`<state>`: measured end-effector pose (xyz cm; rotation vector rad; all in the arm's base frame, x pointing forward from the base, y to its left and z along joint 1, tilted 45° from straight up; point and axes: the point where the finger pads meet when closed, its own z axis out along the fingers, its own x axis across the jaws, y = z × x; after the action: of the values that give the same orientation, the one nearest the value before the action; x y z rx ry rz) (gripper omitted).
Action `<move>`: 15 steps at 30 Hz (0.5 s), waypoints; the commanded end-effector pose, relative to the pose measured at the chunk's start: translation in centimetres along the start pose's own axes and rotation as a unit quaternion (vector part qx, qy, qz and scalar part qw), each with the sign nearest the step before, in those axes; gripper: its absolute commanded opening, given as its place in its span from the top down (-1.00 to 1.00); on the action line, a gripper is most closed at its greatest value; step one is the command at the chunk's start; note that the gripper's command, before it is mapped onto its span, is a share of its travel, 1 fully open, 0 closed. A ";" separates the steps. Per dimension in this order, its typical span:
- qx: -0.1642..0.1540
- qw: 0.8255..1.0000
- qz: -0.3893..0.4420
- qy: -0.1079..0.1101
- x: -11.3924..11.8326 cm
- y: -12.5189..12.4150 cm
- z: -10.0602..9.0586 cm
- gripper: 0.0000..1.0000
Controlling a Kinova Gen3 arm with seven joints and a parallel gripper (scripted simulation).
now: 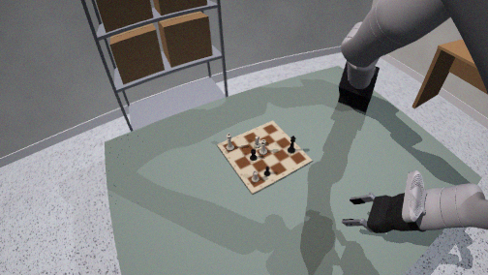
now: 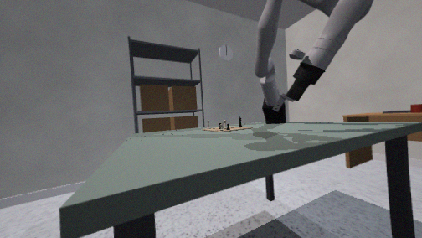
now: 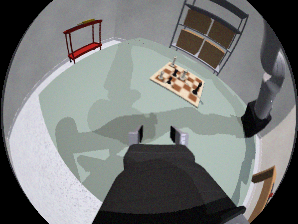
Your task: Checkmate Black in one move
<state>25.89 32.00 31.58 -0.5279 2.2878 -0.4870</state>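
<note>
A small chessboard (image 1: 263, 156) lies near the middle of the green table; it also shows in the wrist view (image 3: 177, 82) and, far off, in the exterior view (image 2: 226, 127). White pieces stand on it: one at the far left corner (image 1: 229, 141), two close together near the middle (image 1: 260, 145), one at the near edge (image 1: 255, 176). Black pieces stand at the right (image 1: 291, 144), at the middle (image 1: 253, 155) and near the front (image 1: 267, 171). My gripper (image 1: 357, 210) is open and empty, in the air well to the right of and in front of the board; its fingers point toward the board.
The arm's black base (image 1: 358, 88) stands on the table's far right. A metal shelf with brown boxes (image 1: 155, 36) stands behind the table. A wooden desk (image 1: 455, 65) is at the right. A red side table (image 3: 83, 36) shows in the wrist view.
</note>
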 end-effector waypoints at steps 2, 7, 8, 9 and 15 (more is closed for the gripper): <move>0.009 1.000 0.008 0.006 0.0 -0.3 0.7 -1.00; 0.009 1.000 0.008 0.006 0.0 -0.3 0.7 -1.00; 0.019 0.999 0.034 0.018 0.2 -0.7 1.9 -1.00; 0.019 0.999 0.034 0.018 0.2 -0.7 1.9 -1.00; 0.019 0.999 0.034 0.018 0.2 -0.7 1.9 -1.00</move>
<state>27.24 31.00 30.56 -0.4254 2.3191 -0.5082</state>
